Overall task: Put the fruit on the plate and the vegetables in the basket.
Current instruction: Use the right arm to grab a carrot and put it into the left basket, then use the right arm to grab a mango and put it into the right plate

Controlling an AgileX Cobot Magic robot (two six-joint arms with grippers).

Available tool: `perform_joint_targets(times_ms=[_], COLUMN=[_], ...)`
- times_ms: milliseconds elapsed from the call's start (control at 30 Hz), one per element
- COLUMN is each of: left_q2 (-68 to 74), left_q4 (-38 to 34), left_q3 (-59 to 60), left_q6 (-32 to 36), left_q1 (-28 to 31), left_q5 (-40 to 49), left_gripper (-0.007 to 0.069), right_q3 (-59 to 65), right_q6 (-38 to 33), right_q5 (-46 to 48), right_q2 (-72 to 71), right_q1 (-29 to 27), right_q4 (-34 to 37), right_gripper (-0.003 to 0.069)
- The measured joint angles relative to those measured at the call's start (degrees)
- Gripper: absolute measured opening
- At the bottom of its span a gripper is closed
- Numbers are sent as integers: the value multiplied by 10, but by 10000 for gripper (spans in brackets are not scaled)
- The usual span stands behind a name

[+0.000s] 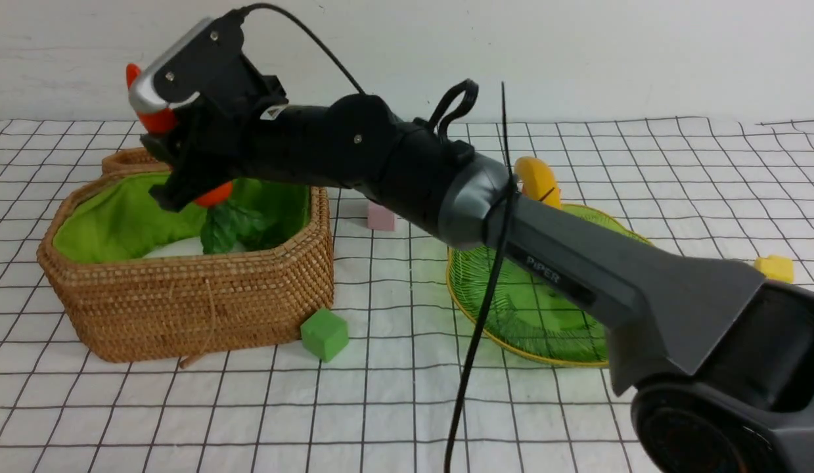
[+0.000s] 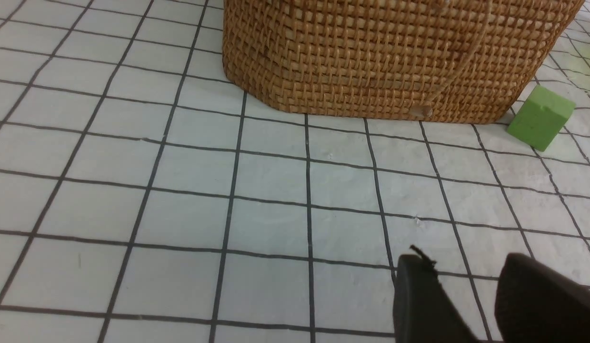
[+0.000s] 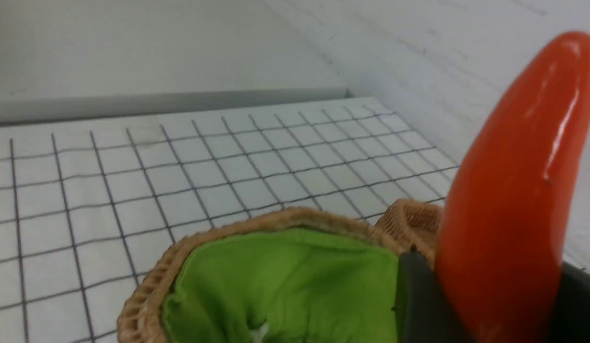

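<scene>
— Carrot: where is it hanging just now?

— It is riding in the right gripper, whose jaws are clamping on its orange body. It is hanging over the opening of the wicker basket, above the green lining.

— Which way is its long axis running?

— Steeply, close to upright and leaning a little. The pointed tip is poking up past the wrist and the leafy end is pointing down into the basket. I am judging the dark leaves beneath it to be its own, though they might belong to the white radish lying on the lining.

— So what is the coming move turning on?

— On the drop going straight down. The basket is lying directly under the hand, so I am expecting an immediate parting of the jaws, with nothing sideways.

— Which arm is nearer?

— The right arm is reaching across to the robot's left side and is doing the carrying. The left gripper is resting low over the checked cloth in front of the basket's near wall. Its fingers are standing apart and holding nothing, and the green cube is sitting by the basket's corner.

— And the fruit?

— The banana is showing at the far edge of the green plate; the arm is hiding whether it is lying on it
</scene>
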Motion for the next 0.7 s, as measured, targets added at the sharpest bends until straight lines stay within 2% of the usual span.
perform_joint_targets(times_ms=[33,167,267,367,533,700], left_q2=[0,0,0,0,0,0], left_q4=[0,0,0,0,0,0], left_q3=[0,0,0,0,0,0], left_q6=[0,0,0,0,0,0], left_q1=[0,0,0,0,0,0], left_q5=[0,0,0,0,0,0], left_gripper=[236,236,236,236,236,236], right_q3=[0,-2,-2,18,135,337], right_q6=[0,0,1,25,98,269], right_q5=[4,42,87,162,294,327], right_q2=[0,-12,-39,-90,-242,-431], right_q1=[0,-1,-6,-23,-76,-83], right_q4=[0,-4,-22,-34,-71,-204], right_gripper=[308,538,653,678,657,643])
